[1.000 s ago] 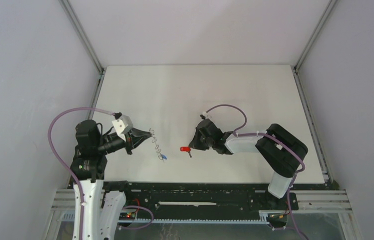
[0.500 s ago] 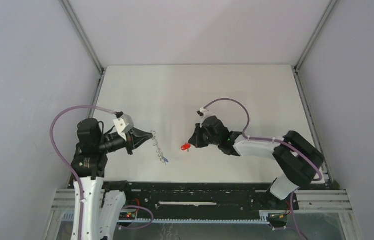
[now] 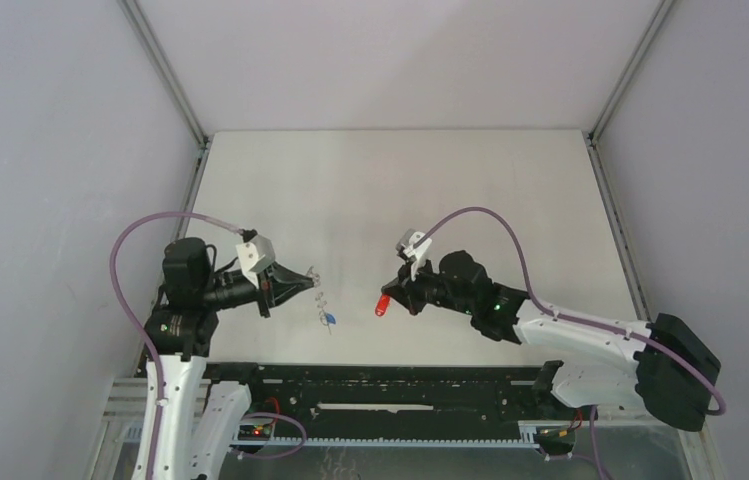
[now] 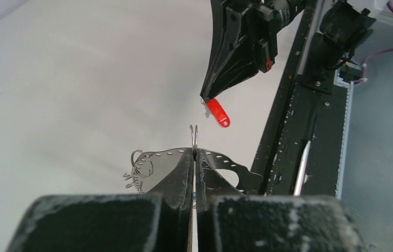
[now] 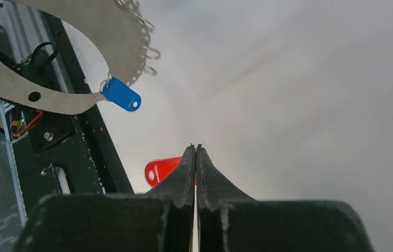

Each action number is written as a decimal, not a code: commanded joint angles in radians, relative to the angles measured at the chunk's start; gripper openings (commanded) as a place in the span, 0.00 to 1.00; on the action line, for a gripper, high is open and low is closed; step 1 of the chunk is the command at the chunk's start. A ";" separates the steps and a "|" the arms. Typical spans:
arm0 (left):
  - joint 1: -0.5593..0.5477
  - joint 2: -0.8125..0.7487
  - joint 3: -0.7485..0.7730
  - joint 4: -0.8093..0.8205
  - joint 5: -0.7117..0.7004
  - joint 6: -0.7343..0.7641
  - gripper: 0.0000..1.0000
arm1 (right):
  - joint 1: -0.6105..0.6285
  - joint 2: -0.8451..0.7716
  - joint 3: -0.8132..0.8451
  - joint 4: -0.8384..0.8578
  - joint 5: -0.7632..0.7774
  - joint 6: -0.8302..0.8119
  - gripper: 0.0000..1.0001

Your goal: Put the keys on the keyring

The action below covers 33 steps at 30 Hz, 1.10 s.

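Right tool (image 4: 205, 100) has lifted red key (image 4: 218, 113); left tool (image 4: 194, 157) grips keyring (image 5: 123, 50).

bright even light, soft faint shadows; wrist views blurred near lens; table (image 3: 400, 180) washed-out white

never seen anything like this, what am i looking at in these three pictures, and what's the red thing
These are two robot arms bolted at the near edge of a white table. One picture looks down from above and behind them. The other two come from a small camera on each wrist, so that arm's own fingers show at the bottom. The left gripper is shut on a thin grey metal keyring, and a blue key hangs from it. The red thing is a red key. The right gripper is shut on it and holds it near the ring without touching it. The job is to get the keys onto that ring.
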 commanded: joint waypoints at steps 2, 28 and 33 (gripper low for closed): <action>-0.041 -0.008 0.068 -0.028 0.025 0.037 0.00 | -0.007 -0.032 0.003 -0.026 0.025 -0.160 0.00; -0.044 -0.010 0.093 -0.028 0.013 0.047 0.00 | 0.035 0.474 0.102 0.141 0.206 0.041 0.12; -0.044 -0.009 0.088 -0.028 0.011 0.052 0.00 | 0.032 0.459 0.121 0.132 0.194 0.044 0.27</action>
